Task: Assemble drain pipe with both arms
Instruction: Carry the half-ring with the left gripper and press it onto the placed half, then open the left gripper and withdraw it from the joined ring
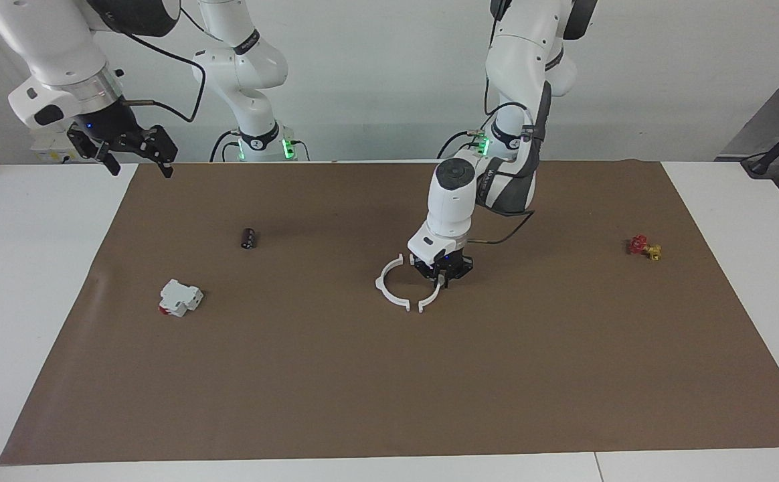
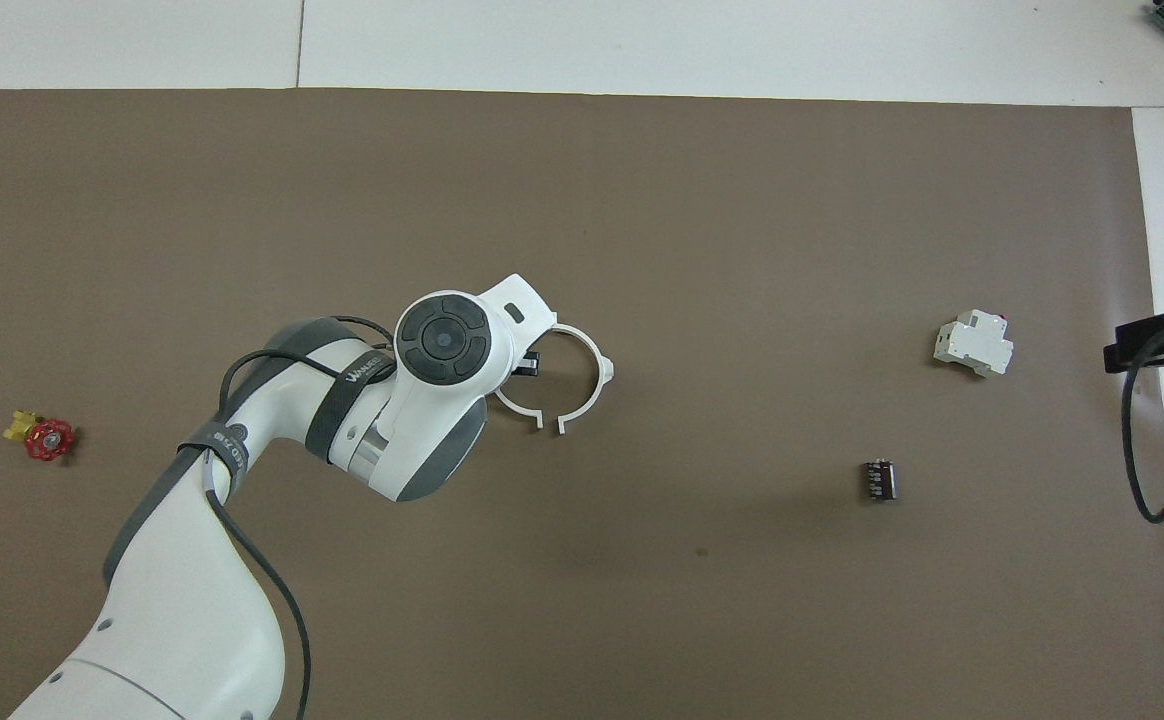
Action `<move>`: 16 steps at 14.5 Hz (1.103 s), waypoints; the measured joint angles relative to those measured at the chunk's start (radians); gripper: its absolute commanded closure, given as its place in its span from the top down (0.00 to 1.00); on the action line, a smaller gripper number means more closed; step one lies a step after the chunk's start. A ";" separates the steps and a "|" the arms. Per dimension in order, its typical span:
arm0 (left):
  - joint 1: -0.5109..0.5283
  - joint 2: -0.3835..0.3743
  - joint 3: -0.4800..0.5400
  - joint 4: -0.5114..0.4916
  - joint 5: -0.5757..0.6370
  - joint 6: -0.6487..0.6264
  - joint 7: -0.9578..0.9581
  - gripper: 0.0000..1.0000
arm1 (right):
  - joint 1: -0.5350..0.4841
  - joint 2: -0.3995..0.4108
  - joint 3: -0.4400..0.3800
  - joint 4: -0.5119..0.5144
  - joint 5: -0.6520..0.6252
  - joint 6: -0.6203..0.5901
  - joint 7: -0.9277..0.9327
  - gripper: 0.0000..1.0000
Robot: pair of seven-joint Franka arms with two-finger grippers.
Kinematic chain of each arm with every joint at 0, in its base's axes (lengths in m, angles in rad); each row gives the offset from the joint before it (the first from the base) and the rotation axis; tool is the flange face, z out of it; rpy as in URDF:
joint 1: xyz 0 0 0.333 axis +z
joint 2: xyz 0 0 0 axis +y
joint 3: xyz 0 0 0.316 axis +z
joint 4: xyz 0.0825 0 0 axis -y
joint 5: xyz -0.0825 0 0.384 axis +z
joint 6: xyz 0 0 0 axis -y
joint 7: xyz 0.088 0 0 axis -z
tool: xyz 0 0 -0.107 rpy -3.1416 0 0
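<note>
The drain pipe lies at the mat's middle as two thin white half-rings whose ends face each other across small gaps. One half (image 1: 381, 288) (image 2: 594, 400) lies free toward the right arm's end. The other half (image 1: 431, 299) (image 2: 517, 412) is partly hidden under my left hand. My left gripper (image 1: 442, 276) is down at the mat, its fingers closed on this half's thin wall. In the overhead view only a black fingertip (image 2: 530, 365) shows. My right gripper (image 1: 138, 161) (image 2: 1157, 340) waits open and empty, raised over the mat's edge at its own end.
A white boxy block with a red end (image 1: 180, 298) (image 2: 974, 345) and a small dark cylinder (image 1: 249, 238) (image 2: 879, 480) lie toward the right arm's end. A red-and-yellow valve (image 1: 644, 248) (image 2: 42, 437) lies toward the left arm's end. The brown mat (image 1: 389, 402) covers the table.
</note>
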 measured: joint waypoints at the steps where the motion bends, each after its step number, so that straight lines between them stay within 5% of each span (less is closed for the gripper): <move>1: -0.001 0.000 0.000 -0.006 0.000 0.024 0.000 0.00 | 0.001 0.000 0.002 0.003 0.000 0.000 0.000 1.00; 13: -0.022 -0.001 0.001 -0.028 0.000 0.075 0.000 0.00 | 0.001 0.000 0.004 0.003 0.000 -0.001 0.000 1.00; 16: -0.024 -0.002 0.000 -0.028 0.000 0.071 0.000 0.80 | 0.001 0.000 0.004 0.003 0.000 -0.001 0.000 1.00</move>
